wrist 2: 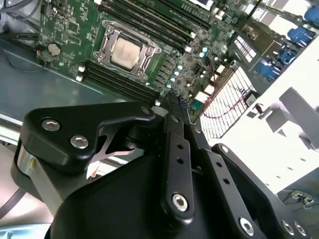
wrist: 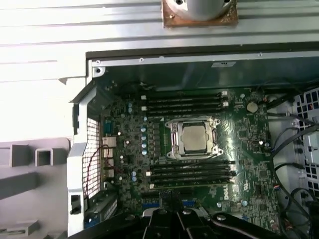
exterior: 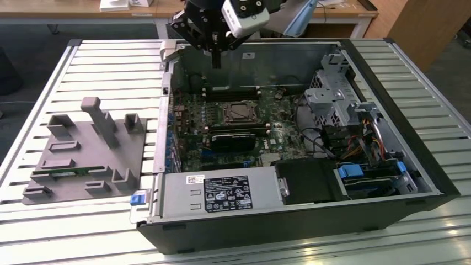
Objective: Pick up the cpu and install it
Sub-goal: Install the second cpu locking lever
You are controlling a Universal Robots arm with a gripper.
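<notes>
The cpu point(wrist: 194, 137) lies flat in the motherboard's socket, its silver top framed by the metal bracket; in the second wrist view the cpu point(wrist 2: 124, 52) sits squarely in that frame. In the exterior view the cpu point(exterior: 239, 112) is in the middle of the green board inside the open computer case. My gripper point(exterior: 215, 59) hangs over the inside of the open case, well above the board near the socket. Its black fingers point(wrist 2: 172, 107) are pressed together with nothing between them. The gripper's tip point(wrist: 174, 215) is off to the side of the socket, apart from the chip.
A grey tray point(exterior: 81, 149) with upright posts lies on the slatted table at the exterior view's left, a green memory stick point(exterior: 70, 171) in it. Inside the case are a power supply point(exterior: 220, 193), drive cages point(exterior: 338, 99), cables and memory slots point(wrist: 187, 102).
</notes>
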